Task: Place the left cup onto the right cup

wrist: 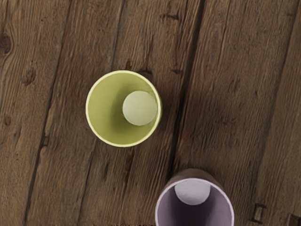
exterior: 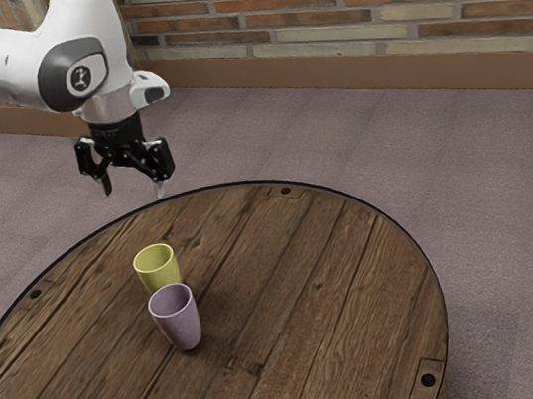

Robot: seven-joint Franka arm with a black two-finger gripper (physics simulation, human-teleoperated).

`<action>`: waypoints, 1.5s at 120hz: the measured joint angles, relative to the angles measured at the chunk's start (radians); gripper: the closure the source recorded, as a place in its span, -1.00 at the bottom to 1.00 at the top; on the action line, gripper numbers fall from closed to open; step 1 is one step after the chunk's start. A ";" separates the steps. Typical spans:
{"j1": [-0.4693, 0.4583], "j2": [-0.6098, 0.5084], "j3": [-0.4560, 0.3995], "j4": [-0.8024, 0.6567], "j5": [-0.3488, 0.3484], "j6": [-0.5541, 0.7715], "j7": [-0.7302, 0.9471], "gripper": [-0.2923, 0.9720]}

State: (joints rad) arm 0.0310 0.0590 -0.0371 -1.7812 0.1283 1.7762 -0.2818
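On planked table point(exterior: 311, 293), yellow cup point(exterior: 157, 268), lilac cup point(exterior: 176, 316)

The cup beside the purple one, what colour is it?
That cup is yellow-green, seen best in the wrist view.

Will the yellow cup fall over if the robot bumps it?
Probably, if bumped near the rim: the yellow cup stands upright and narrows toward its base, so it looks tippy. It is empty, so likely light. The purple cup stands close beside it, so it could knock that.
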 joint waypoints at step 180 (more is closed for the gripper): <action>-0.008 0.154 0.096 -0.135 -0.052 0.348 -0.271 -0.54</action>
State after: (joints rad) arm 0.0230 0.2135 0.0587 -1.9163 0.0766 2.1238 -0.5529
